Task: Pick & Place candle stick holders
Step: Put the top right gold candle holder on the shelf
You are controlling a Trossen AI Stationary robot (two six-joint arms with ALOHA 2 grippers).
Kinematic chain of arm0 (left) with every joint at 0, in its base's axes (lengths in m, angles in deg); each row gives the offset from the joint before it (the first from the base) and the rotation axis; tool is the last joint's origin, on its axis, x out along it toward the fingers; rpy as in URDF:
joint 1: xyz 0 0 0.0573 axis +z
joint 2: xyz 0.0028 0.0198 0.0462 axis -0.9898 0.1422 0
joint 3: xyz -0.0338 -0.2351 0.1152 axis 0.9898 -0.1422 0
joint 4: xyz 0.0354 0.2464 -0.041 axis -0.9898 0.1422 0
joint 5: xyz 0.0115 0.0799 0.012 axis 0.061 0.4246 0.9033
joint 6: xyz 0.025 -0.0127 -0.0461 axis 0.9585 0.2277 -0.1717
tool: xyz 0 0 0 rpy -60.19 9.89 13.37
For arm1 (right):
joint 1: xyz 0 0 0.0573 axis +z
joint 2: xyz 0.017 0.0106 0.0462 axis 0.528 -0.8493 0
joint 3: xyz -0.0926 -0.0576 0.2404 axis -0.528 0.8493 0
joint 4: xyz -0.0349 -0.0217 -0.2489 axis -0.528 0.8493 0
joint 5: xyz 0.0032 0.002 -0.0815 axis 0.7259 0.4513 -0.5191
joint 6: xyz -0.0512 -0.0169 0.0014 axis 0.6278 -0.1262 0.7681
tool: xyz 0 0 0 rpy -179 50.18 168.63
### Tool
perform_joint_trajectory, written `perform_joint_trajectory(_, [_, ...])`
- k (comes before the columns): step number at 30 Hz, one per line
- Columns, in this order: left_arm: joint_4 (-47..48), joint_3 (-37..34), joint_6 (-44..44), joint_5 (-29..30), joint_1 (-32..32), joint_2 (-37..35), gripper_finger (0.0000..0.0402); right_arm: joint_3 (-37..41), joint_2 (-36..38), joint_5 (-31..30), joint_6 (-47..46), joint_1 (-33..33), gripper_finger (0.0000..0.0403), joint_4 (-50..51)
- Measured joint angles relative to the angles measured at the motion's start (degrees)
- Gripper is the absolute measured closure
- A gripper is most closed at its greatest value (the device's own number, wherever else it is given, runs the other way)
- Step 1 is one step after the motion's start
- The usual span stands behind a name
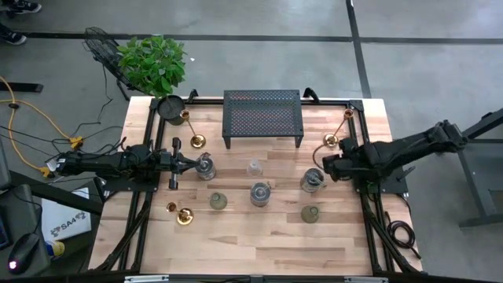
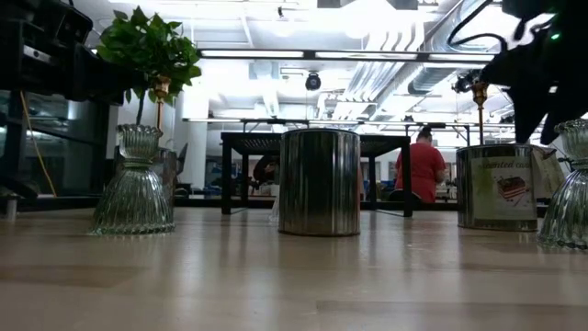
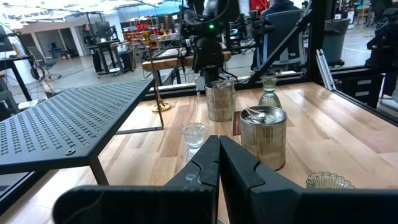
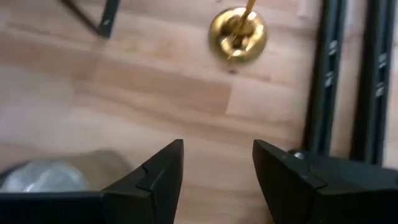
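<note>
In the high view we are seeing the candle stick holders spread across the middle of the worktop (image 1: 259, 240): a silvery cup (image 1: 260, 193) at center, a brass candlestick (image 1: 336, 132) at right, and a black mesh rack (image 1: 262, 116) above them. The left end effector (image 1: 191, 164) is sitting clenched at center left, the right end effector (image 1: 324, 167) beside another silvery cup (image 1: 312, 180).

In the low view a metal cup (image 2: 319, 181) is standing mid-frame, a ribbed glass holder (image 2: 134, 184) at left.

In the left wrist view the fingers (image 3: 214, 167) are pressing together, empty.

In the right wrist view the fingers (image 4: 163, 174) are standing released, the brass base (image 4: 238, 34) above.
</note>
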Motion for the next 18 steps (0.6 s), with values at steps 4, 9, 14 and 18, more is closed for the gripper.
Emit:
perform_joint_trajectory(4, [-0.01,0.00,0.00,0.00,-0.02,-0.01,0.0402,0.00,-0.04,-1.40,5.45,-6.31,0.0225,-1.55])
perform_joint_trajectory(9, [0.01,0.00,-0.01,0.00,-0.01,0.01,0.0402,0.00,-0.49,-5.93,12.27,-12.31,0.0227,-5.50])
perform_joint_trajectory(14, [0.00,0.00,-0.01,0.00,0.00,0.00,0.0402,0.00,-2.51,-9.41,16.68,-17.70,0.0227,-7.82])
perform_joint_trajectory(18, [-0.01,0.00,-0.02,0.00,0.00,0.00,0.0402,0.00,-4.08,-12.34,19.27,-21.11,0.0227,-9.40])
